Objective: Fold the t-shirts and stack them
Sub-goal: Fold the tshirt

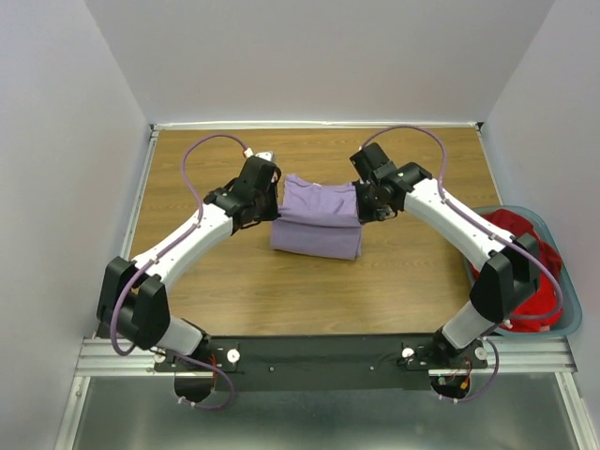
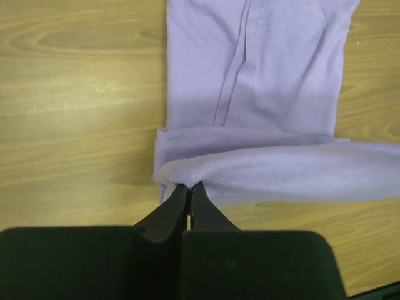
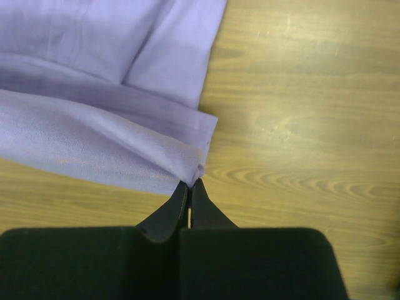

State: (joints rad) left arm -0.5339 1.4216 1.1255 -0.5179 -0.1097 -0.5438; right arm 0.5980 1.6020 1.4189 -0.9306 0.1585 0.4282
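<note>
Wooden table [image 1: 234, 291] — left hand [image 2: 189, 187] and right hand [image 3: 189, 184] each clamped on the lavender t-shirt [image 1: 319, 225].

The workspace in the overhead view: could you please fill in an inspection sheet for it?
surface: wooden table, wood grain showing.
job's things: lavender t-shirt partly folded mid-table; red t-shirt bunched in the basket.
clutter: the teal-grey basket at the table's right edge; nothing else seen.
grippers: left gripper and right gripper each shut on an end of the lavender fold.
cables: purple cable looped over the left arm, another over the right arm.
surroundings: white walls on three sides; metal rail at the near edge.
</note>
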